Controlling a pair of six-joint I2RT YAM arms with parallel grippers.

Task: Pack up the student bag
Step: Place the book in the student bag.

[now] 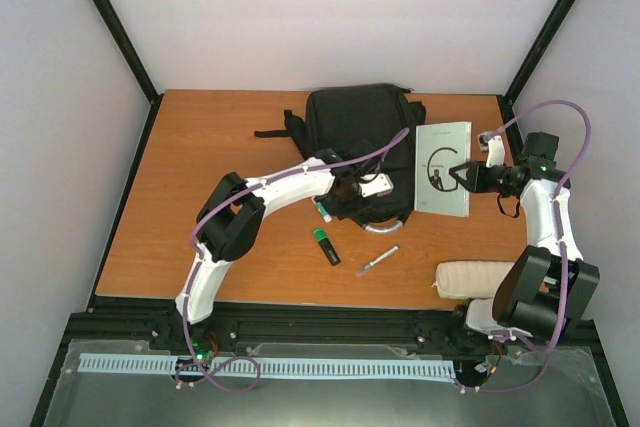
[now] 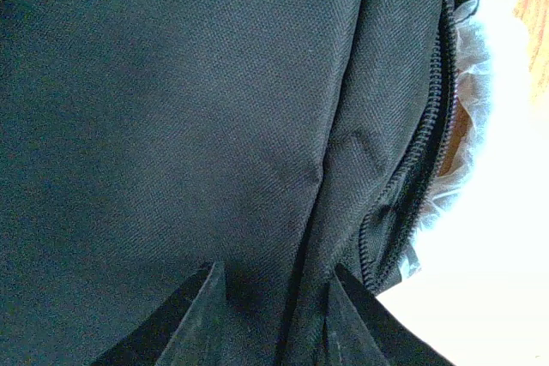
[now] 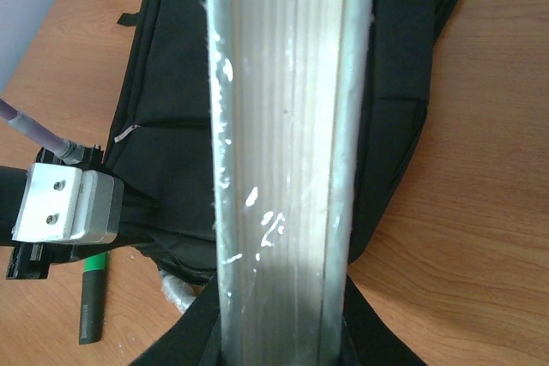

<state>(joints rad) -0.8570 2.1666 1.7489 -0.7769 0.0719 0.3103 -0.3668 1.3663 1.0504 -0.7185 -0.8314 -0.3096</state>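
The student bag lies flat at the back middle of the table, black, with a pale grey loop at its near edge. My left gripper is at that near edge. In the left wrist view its fingers press into the black fabric with a fold pinched between them, and the zip runs just to the right. My right gripper is shut on a grey plastic-wrapped book, held beside the bag's right side. In the right wrist view the book stands edge-on over the bag.
A green highlighter, a grey pen and a white-green marker lie in front of the bag. A white padded pouch sits at the near right edge. Crinkled clear plastic shows at the bag's opening.
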